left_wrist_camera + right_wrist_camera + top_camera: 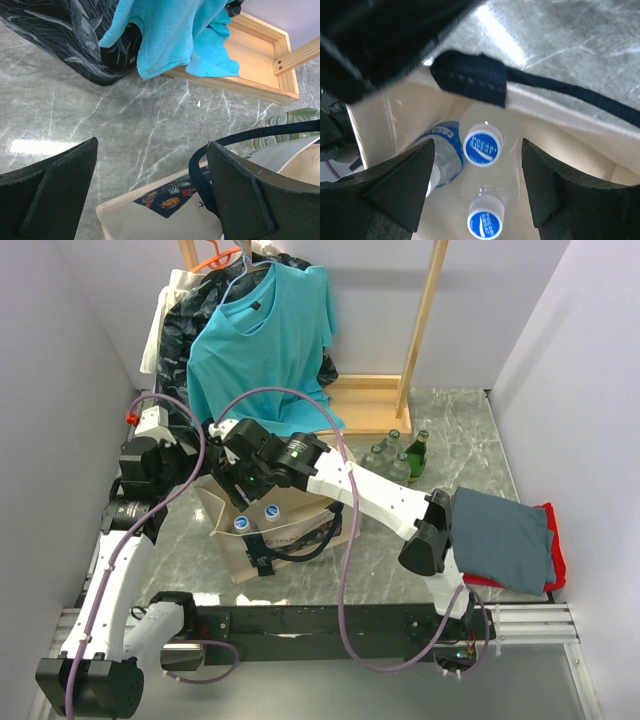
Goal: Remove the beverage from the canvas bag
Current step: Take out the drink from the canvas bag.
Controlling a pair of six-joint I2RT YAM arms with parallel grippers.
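Observation:
The beige canvas bag (290, 540) stands open between the arms, with a dark printed picture (167, 197) on its side. Inside are three plastic beverage bottles with blue caps. One upright cap (481, 144) sits midway between my right fingers, a second cap (485, 222) is nearer, and a third bottle (445, 150) leans at the left. My right gripper (477, 175) hangs open over the bag's mouth, touching no bottle. My left gripper (152, 150) is open beside the bag's corner, and a black strap handle (197, 175) loops round its right finger (255, 195).
Green glass bottles (392, 458) and a dark bottle (417, 455) stand to the right of the bag. A teal T-shirt (265, 340) and a black plastic bag (190, 330) hang on a wooden rack (425, 315). Folded clothes (505, 540) lie at the right.

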